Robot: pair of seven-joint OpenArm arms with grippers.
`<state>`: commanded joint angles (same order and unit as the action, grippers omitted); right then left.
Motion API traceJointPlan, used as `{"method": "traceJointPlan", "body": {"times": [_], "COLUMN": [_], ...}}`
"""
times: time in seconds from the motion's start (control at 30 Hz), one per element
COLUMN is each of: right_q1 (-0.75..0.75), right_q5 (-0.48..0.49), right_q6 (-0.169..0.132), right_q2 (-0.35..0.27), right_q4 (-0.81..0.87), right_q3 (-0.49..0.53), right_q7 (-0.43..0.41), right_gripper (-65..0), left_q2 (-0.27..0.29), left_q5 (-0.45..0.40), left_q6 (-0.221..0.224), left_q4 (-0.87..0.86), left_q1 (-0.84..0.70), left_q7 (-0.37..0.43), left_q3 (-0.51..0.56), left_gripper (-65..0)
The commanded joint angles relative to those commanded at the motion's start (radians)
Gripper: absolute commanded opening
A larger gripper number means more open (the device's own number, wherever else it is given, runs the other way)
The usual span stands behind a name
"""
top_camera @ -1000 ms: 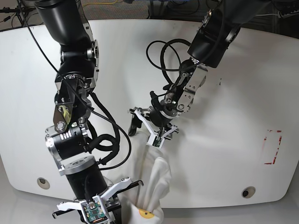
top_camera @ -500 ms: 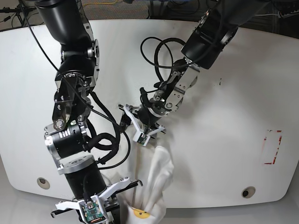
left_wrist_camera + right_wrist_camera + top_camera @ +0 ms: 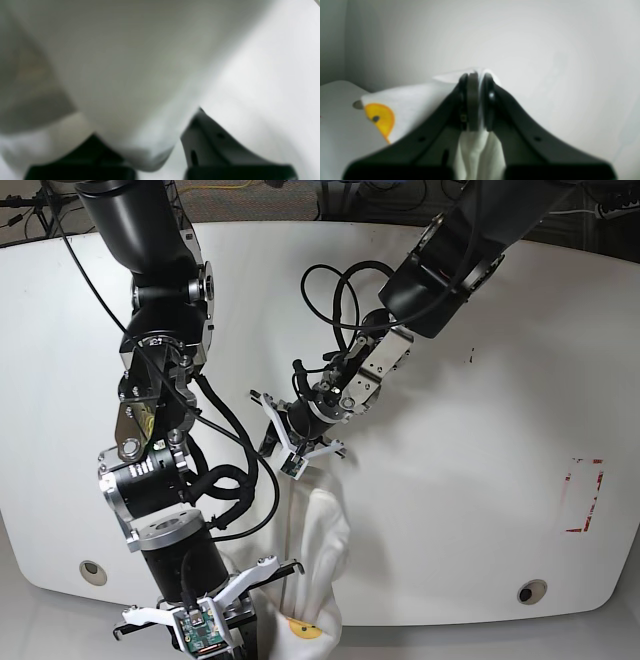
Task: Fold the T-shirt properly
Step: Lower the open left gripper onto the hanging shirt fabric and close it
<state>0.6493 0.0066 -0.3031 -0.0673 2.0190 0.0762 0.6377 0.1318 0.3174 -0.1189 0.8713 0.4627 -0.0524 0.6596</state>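
T-shirt [image 3: 318, 560] in right gripper [image 3: 477, 100]

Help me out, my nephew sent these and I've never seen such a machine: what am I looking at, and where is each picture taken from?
It is a robot with two black arms over a white table. One picture looks down on the whole scene; the other two come from small cameras on the wrists. A white T-shirt, with a yellow-orange emblem, hangs bunched at the table's near edge. The right hand is pinched shut on a fold of it. The left hand sits at the shirt's top; its close-up is too blurred to show whether it grips.
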Motion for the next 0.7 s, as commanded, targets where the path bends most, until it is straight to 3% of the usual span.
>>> {"method": "traceJointPlan", "body": {"times": [0.13, 0.27, 0.7], "right_q1": [-0.011, -0.012, -0.015], "right_q5": [-0.002, -0.003, -0.003], "right_q6": [0.002, 0.004, 0.004], "right_q2": [0.001, 0.001, 0.002], "right_q4": [0.000, -0.001, 0.004], "right_q3": [-0.001, -0.005, 0.004], "right_q7": [-0.001, 0.001, 0.006], "right_gripper": [-65.0, -65.0, -65.0], "left_q2": [-0.048, -0.067, -0.100], "left_q5": [-0.001, 0.002, 0.014], "left_q6": [0.010, 0.012, 0.009], "left_q4": [0.132, 0.202, 0.336], "left_q1": [-0.026, -0.048, -0.119], "left_q7": [-0.093, -0.127, -0.159], "left_q3": [-0.079, -0.135, -0.279], "left_gripper": [-64.8, -64.9, -64.7]}}
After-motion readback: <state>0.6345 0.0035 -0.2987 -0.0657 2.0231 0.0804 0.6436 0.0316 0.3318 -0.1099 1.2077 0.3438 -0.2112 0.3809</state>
